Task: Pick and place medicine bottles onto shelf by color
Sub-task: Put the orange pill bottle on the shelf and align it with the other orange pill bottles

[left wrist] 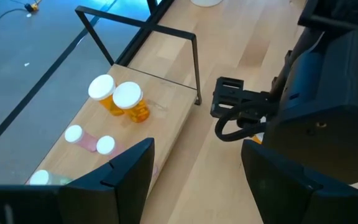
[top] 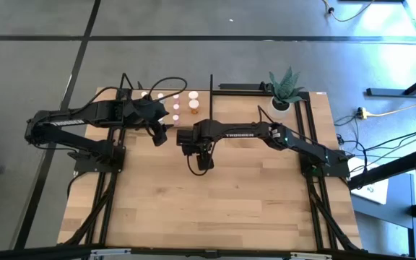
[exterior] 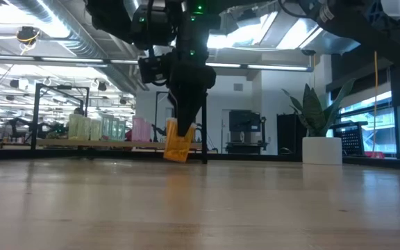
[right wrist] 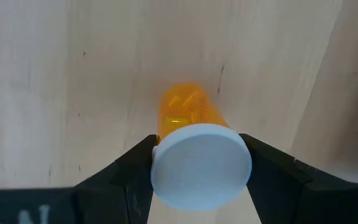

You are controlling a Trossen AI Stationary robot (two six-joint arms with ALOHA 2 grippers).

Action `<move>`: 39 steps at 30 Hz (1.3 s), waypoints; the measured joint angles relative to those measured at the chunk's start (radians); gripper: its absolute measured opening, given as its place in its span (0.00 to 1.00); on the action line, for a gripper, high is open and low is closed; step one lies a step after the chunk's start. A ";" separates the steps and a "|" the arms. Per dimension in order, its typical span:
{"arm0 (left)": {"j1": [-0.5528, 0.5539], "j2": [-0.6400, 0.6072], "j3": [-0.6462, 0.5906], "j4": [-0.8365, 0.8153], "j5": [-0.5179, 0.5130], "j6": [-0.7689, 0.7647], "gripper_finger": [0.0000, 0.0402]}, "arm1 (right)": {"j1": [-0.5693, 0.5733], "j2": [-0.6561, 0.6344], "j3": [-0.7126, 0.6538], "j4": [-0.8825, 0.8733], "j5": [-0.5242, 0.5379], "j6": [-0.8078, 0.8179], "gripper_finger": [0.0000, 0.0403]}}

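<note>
High view: my left gripper (top: 159, 135) hangs beside the shelf (top: 166, 101); a plant (top: 285, 88) stands at the far corner.

Low view: my right gripper (exterior: 186, 128) holds an orange bottle (exterior: 178, 142) tilted above the table (exterior: 200, 201), partly blocking the shelf behind.

Left wrist view: my fingers (left wrist: 120, 174) stand apart, empty. Two orange bottles (left wrist: 122, 99) stand on the shelf, pink ones (left wrist: 89, 140) beside; a green one is cut off.

Right wrist view: my fingers (right wrist: 132, 165) pinch the bottle's white cap (right wrist: 201, 165).

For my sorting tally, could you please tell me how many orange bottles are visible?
3: two orange bottles stand together on the shelf; one is in the right gripper's jaws. Others may be hidden.
</note>
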 joint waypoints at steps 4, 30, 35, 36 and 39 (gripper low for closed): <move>-0.001 0.000 0.000 0.000 0.004 0.001 0.59 | 0.000 0.000 0.000 0.000 -0.010 0.000 0.53; -0.003 0.000 0.000 0.000 0.026 0.000 0.59 | -0.003 0.031 -0.001 0.004 -0.015 -0.001 0.60; -0.003 0.000 0.000 0.000 0.026 0.000 0.59 | -0.003 0.031 -0.001 0.012 0.016 -0.022 0.65; -0.002 0.000 0.000 0.000 0.026 0.000 0.59 | -0.003 0.031 0.000 0.011 0.018 -0.022 0.66; -0.003 0.000 0.000 0.000 0.026 0.000 0.59 | -0.003 0.031 0.019 0.004 0.019 -0.022 0.66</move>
